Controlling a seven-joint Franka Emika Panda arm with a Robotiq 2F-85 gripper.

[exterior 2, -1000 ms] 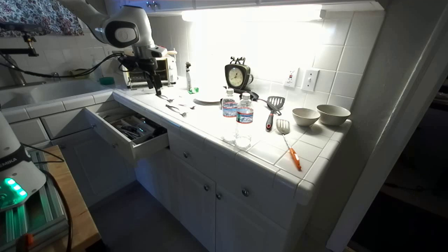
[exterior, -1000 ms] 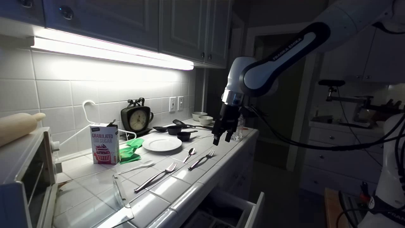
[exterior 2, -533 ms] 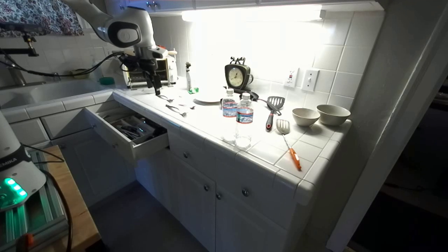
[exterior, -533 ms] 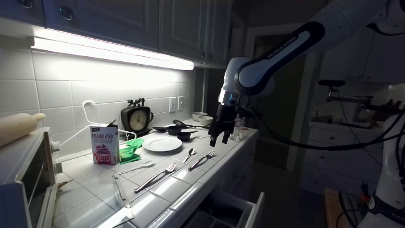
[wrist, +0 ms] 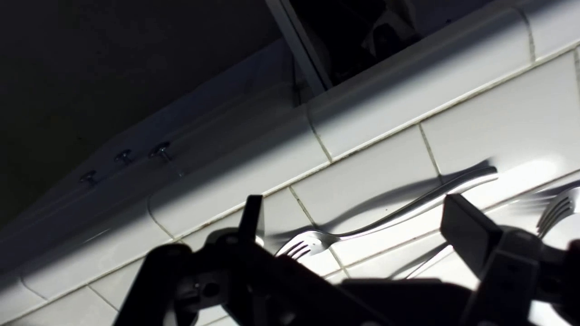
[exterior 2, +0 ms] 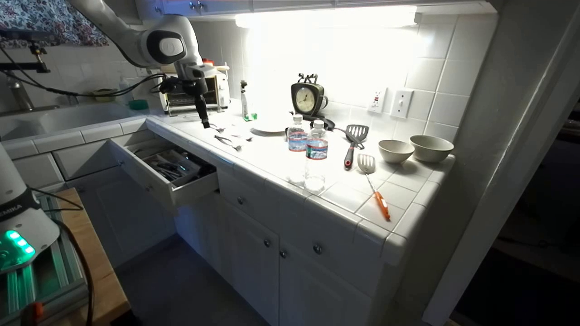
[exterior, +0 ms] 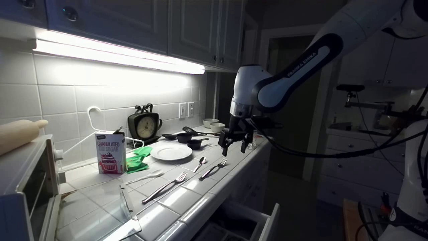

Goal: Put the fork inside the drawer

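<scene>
A metal fork (exterior: pixel 214 168) lies on the white tiled counter near its front edge, and also shows in the other views (exterior 2: pixel 228 142) (wrist: pixel 414 205). A second fork (exterior: pixel 165 187) lies nearer the toaster oven; its tines show at the right of the wrist view (wrist: pixel 559 206). My gripper (exterior: pixel 234 152) (exterior 2: pixel 206 125) hangs above the counter, open and empty. In the wrist view its fingers (wrist: pixel 353 203) stand wide apart, with the first fork below and between them, its tine tips hidden by a finger. The pale drawer (exterior: pixel 271 222) (exterior 2: pixel 140 179) is pulled open below the counter edge.
A spoon (exterior: pixel 200 162) lies beside the forks. A white plate (exterior: pixel 171 151), black measuring cups (exterior: pixel 194 144), a sugar box (exterior: pixel 111 152) and a clear glass-like panel (exterior: pixel 125 204) are on the counter. Two water bottles (exterior 2: pixel 316 149) stand near the front edge.
My gripper has turned about its upright axis, so its fingers look wider apart in an exterior view. It has also shifted slightly and lowered a little. The forks and drawer have not moved.
</scene>
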